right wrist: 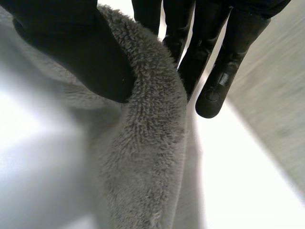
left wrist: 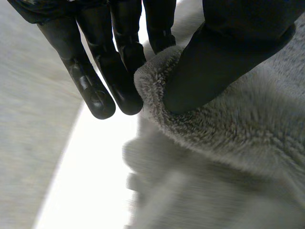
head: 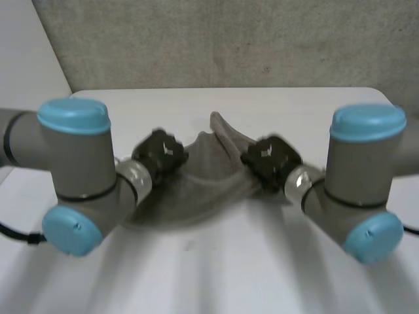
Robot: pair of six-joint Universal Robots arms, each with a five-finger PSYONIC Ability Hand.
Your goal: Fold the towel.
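Grey towel [head: 200,180] sits mid white table [head: 216,268], sagging between both hands. Left hand [left wrist: 214,62] pinches its edge at 9 o'clock, thumb against fingers. Right hand [right wrist: 71,52] pinches the 3 o'clock edge the same way. A flap sticks up at 12.

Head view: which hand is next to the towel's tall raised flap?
The right hand: beside it the grey towel rises to a peaked flap that runs down into its pinch. The left hand pinches a lower edge.
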